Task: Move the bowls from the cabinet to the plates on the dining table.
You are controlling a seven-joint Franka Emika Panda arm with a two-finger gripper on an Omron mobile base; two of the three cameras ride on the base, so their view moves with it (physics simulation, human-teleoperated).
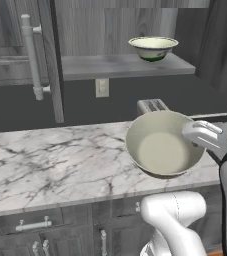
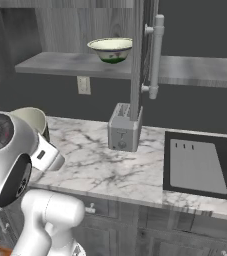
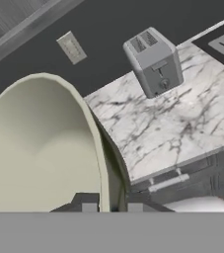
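Cabinet (image 1: 15,45) stands open at frame top; a second bowl (image 1: 153,48) is left on its shelf. The held bowl (image 1: 162,145), centre right in the left base view, is pinched at its rim by the clenched gripper (image 3: 111,206) — it should be kept level while carried to the table. Toaster (image 2: 125,127) and sink (image 2: 201,165) are seen from the right — the bowl's hollow from the left.

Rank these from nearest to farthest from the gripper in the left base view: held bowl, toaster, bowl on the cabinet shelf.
1. Held bowl, clamped at its rim in the gripper.
2. Toaster, just behind that bowl on the counter.
3. Shelf bowl, up in the open cabinet.
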